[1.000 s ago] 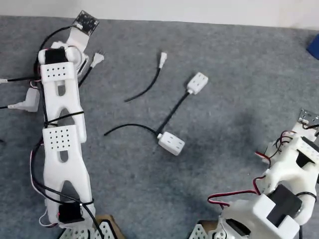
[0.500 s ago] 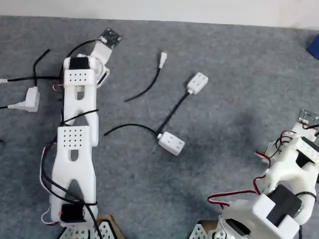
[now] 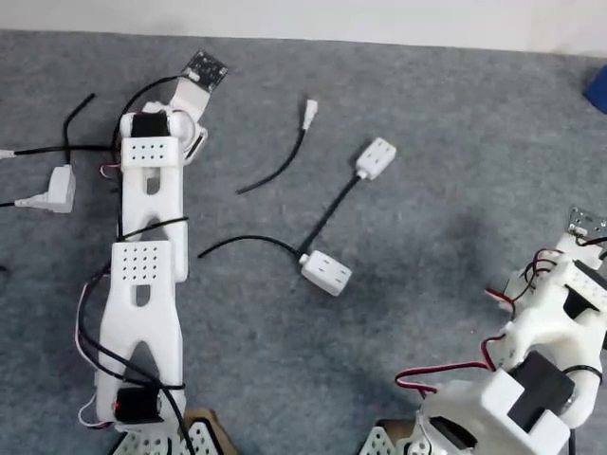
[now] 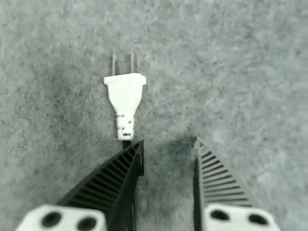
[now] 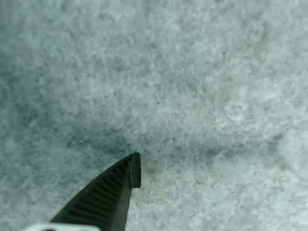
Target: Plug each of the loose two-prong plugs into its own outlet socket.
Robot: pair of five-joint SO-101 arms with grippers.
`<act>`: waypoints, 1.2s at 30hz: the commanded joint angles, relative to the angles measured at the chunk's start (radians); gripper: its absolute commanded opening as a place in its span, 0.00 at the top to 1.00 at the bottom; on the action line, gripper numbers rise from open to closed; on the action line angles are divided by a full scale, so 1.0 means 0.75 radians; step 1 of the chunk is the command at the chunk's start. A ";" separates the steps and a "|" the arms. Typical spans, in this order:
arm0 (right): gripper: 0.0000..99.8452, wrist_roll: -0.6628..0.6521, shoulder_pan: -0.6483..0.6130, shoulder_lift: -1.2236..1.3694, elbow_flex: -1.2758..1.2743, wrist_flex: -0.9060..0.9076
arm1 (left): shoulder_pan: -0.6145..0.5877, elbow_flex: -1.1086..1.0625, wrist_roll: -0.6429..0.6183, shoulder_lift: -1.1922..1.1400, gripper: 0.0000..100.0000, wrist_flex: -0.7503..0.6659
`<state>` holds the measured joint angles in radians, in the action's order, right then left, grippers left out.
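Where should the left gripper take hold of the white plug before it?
Pinch the white plug across its tapered body, coming from the cord end: the prongs point away and stay free. The open left gripper is offset, so shift sideways first.

- Light: bright, even, from overhead; grey felt table cover (image 3: 446, 123) uniformly lit.
- Shadows: soft dark patch on the cover just ahead of the left gripper (image 4: 168, 144), spreading beside the white two-prong plug (image 4: 124, 103).
- Shadow, faint and broad, on the cover beside the white right arm (image 3: 541, 351).
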<state>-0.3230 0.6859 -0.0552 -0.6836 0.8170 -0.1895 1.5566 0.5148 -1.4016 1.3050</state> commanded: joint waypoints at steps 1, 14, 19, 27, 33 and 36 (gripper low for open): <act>0.43 0.006 -0.017 -0.015 0.001 -0.017 | 0.021 0.126 -0.012 0.034 0.78 0.057; 0.43 0.006 -0.017 -0.015 0.001 -0.017 | -0.024 0.013 -0.010 0.032 0.78 -0.133; 0.43 0.006 -0.015 -0.015 -0.001 -0.017 | -0.040 -0.253 -0.012 0.032 0.78 -0.338; 0.43 0.006 -0.015 -0.015 -0.001 -0.013 | -0.038 -0.379 -0.004 0.032 0.85 -0.391; 0.43 0.006 -0.015 -0.015 -0.001 -0.011 | -0.003 -0.373 0.121 0.040 0.99 -0.227; 0.43 0.006 -0.015 -0.015 -0.003 -0.009 | 0.034 -0.349 0.166 0.052 1.00 -0.119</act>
<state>-0.3230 0.6859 -0.0552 -0.6836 0.8170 -0.1680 1.2850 0.6099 -1.3725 1.1316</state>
